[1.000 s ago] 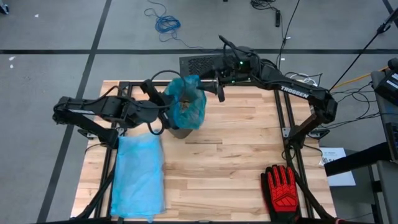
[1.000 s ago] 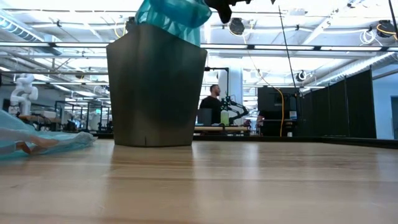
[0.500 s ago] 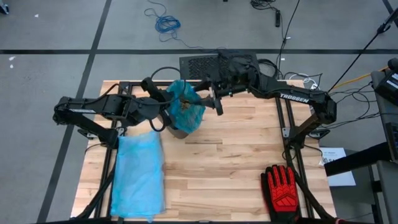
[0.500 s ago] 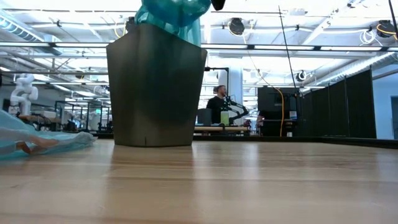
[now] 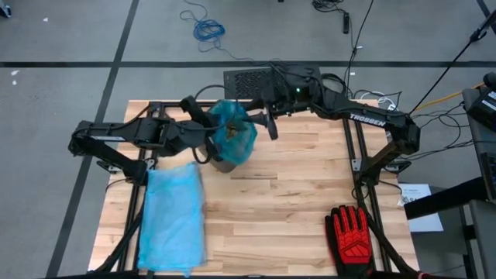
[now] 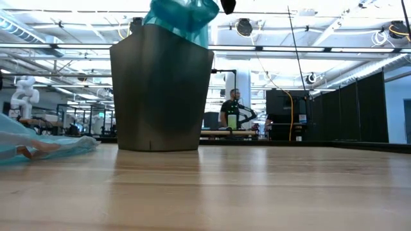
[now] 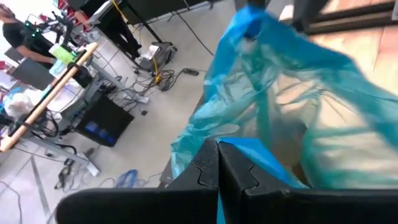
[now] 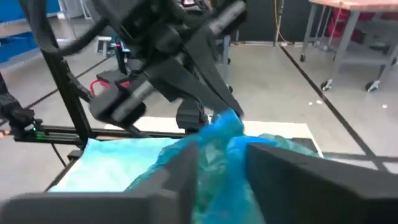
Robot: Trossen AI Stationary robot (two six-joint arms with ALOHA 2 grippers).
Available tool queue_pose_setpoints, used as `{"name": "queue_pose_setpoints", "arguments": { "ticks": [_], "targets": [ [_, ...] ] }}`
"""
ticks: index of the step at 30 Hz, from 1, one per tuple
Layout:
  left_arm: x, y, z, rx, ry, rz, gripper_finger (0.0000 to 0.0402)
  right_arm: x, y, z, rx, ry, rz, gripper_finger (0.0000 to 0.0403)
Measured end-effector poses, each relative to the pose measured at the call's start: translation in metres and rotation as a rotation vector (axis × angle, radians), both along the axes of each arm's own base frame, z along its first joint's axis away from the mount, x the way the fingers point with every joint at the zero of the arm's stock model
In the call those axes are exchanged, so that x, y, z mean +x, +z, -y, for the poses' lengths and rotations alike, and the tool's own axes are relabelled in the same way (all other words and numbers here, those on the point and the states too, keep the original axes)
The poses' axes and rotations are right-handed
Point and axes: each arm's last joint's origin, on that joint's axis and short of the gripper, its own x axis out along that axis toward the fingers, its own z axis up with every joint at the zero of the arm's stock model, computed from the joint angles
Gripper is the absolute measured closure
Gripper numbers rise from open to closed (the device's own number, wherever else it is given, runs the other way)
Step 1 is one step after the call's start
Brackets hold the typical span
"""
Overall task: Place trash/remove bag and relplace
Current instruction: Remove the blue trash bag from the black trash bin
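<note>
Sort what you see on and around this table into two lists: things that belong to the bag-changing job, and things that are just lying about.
Part of the job:
- blue plastic bag liner, gripped by the left claw
- dark grey trash bin
- brown crumpled scraps inside the liner
- flat spare blue bag
- left claw
- right claw

Just lying about:
- red-and-black glove
- blue coiled cable on the floor

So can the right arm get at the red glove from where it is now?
Probably yes. The red glove lies uncovered at the table's near right corner, but the right gripper is busy at the blue bag in the bin.
</note>
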Motion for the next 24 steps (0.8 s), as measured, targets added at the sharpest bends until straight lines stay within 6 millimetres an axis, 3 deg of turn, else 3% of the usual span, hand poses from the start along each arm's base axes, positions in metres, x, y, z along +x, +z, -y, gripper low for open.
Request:
{"name": "queue_pose_setpoints", "arguments": {
  "ticks": [3,5,16,24],
  "targets": [
    [0.009,-0.004,-0.004,0.0,-0.025,-0.024,0.0396,0.001,0.0,-0.003,-0.025,0.013,0.006,0.0373],
    [0.015,-0.005,-0.005,0.003,-0.037,-0.014,0.0385,0.002,0.0,-0.006,-0.043,0.022,0.009,0.0391],
    [0.021,0.012,-0.002,0.054,-0.134,0.098,0.0326,0.003,0.001,-0.01,-0.034,0.033,0.014,0.0402],
    [0.021,0.012,-0.002,0.054,-0.132,0.1,0.0315,0.003,0.0,-0.009,0.116,0.004,-0.02,0.036]
  ]
}}
